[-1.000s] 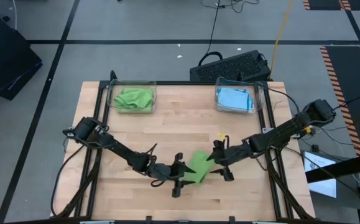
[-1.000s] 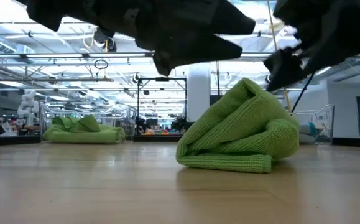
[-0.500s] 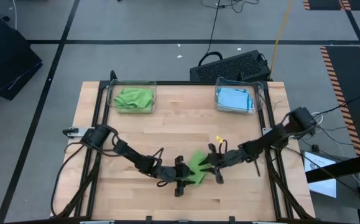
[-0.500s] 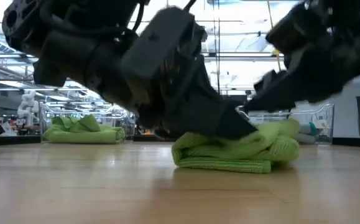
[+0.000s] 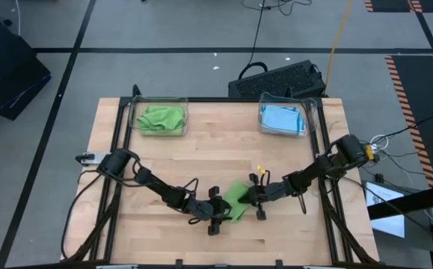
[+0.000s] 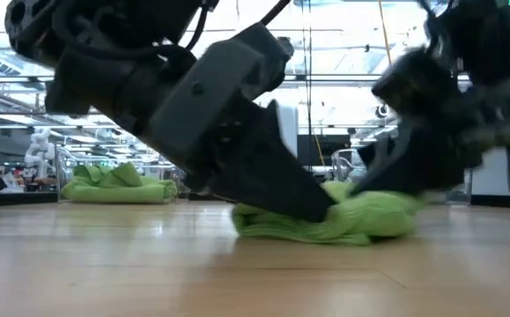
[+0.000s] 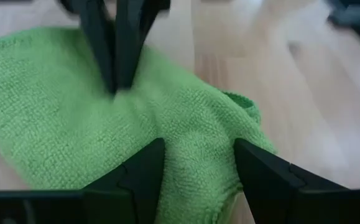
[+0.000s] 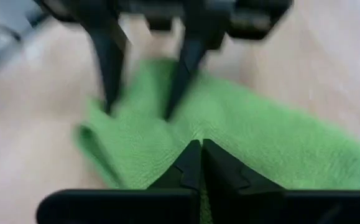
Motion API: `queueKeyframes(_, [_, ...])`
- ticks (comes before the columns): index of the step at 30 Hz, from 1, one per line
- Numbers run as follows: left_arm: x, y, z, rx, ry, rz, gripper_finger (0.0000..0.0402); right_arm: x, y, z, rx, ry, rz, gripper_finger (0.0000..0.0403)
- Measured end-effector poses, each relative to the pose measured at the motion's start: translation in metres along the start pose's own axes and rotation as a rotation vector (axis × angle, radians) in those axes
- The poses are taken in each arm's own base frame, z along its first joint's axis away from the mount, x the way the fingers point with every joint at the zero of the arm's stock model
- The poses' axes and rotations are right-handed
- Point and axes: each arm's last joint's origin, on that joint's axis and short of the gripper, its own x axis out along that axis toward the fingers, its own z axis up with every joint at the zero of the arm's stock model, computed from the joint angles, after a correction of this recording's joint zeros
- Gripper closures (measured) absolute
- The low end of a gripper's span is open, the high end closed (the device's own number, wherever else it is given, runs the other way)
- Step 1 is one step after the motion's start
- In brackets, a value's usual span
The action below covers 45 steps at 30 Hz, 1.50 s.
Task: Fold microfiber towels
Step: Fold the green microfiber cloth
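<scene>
On the desk [image 5: 164,157], your right hand [image 8: 197,163] clenched on the green towel [image 5: 235,202]; your left hand [image 7: 195,165], fingers spread, pinned it; pulling could bunch it.

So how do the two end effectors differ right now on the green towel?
The left end effector has its fingers spread, pressing down on the green towel with cloth showing between them. The right end effector has its fingers shut together, pinching a ridge of the same towel. In the high view the left reaches in from the table's left, the right from its right. Both are down at the towel mid-table.
</scene>
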Motion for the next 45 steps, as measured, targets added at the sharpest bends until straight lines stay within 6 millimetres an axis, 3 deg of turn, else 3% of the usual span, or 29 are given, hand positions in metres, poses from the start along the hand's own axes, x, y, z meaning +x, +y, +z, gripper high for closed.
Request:
queueKeyframes(4, [-0.014,0.002,0.005,0.074,0.102,0.029,0.0202,-0.012,0.0,0.026,0.03,-0.107,0.015,0.0379])
queueKeyframes(10, [-0.057,0.007,0.024,0.137,0.269,0.07,0.0202,-0.039,-0.011,0.056,0.119,-0.141,-0.027,0.0296])
queueKeyframes(15, [-0.09,0.005,0.057,0.121,0.174,0.064,0.0202,-0.055,-0.03,0.062,0.148,-0.08,-0.124,0.0222])
queueKeyframes(21, [-0.102,0.004,0.075,-0.015,0.039,0.112,0.0202,-0.05,-0.041,0.06,0.095,-0.064,-0.164,0.0183])
queueKeyframes(26, [-0.086,-0.009,0.057,-0.128,0.096,0.03,0.0202,-0.032,-0.038,0.057,0.017,-0.124,-0.056,0.0219])
queueKeyframes(34, [-0.05,-0.013,0.01,-0.196,0.218,0.113,0.0202,0.009,-0.038,0.048,-0.003,-0.048,-0.062,0.0341])
queueKeyframes(39, [-0.054,-0.009,0.005,-0.186,0.309,0.144,0.0202,0.029,-0.037,0.034,0.1,0.033,-0.07,0.0396])
queueKeyframes(45, [-0.079,0.006,0.013,-0.006,0.463,0.135,0.0202,0.051,-0.023,0.035,0.211,0.043,-0.042,0.0387])
